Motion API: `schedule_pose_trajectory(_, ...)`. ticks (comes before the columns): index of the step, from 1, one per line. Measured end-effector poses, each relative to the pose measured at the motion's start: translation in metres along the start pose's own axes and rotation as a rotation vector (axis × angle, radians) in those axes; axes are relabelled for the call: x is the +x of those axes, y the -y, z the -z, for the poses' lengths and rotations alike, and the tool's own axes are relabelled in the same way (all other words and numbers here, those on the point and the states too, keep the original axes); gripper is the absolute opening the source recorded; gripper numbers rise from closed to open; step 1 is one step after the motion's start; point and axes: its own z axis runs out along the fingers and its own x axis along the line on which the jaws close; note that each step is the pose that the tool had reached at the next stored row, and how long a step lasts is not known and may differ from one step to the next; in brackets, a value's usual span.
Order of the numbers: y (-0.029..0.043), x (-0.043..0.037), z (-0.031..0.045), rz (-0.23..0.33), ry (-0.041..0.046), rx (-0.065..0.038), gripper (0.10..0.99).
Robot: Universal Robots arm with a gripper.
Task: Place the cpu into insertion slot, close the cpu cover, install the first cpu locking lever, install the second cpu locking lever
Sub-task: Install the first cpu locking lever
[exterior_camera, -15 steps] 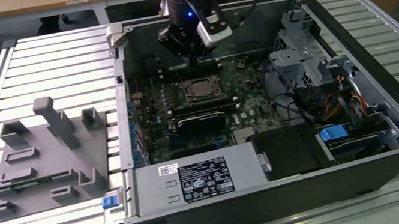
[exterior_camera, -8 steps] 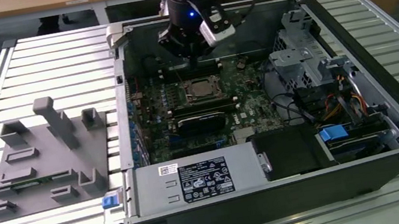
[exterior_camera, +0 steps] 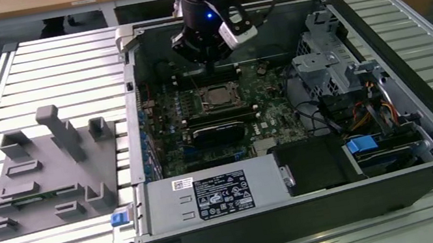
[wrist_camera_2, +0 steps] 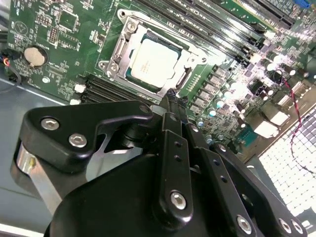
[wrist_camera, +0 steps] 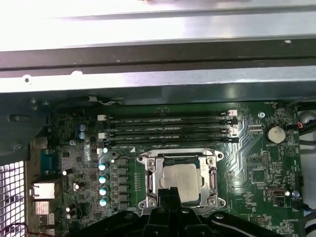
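The cpu lies flat in the insertion slot on the green board, silvery-tan face up. The cpu cover sits down over it as a silver frame, with the chip showing through its window. In the exterior view the cpu is mid-board inside the open case. My gripper hangs just above the board beside the socket's edge. In both wrist views the black gripper is shut with nothing between its fingers, its tip at the socket rim. I cannot make out how the locking levers stand.
Long black memory slots run beside the socket. A coin battery sits near the board's corner. A power supply, a drive cage and loose cables crowd the case. A grey fixture block stands on the slatted table at the exterior view's left.
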Motion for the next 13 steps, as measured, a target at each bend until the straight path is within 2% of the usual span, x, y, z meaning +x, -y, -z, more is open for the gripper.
schedule_pose_trajectory(4, 0.0003, 0.0048, -0.0004, 0.005, 0.0030, 0.000, 0.106)
schedule_pose_trajectory(13, 0.0011, 0.0166, -0.0028, 0.006, 0.0172, -0.001, 0.106)
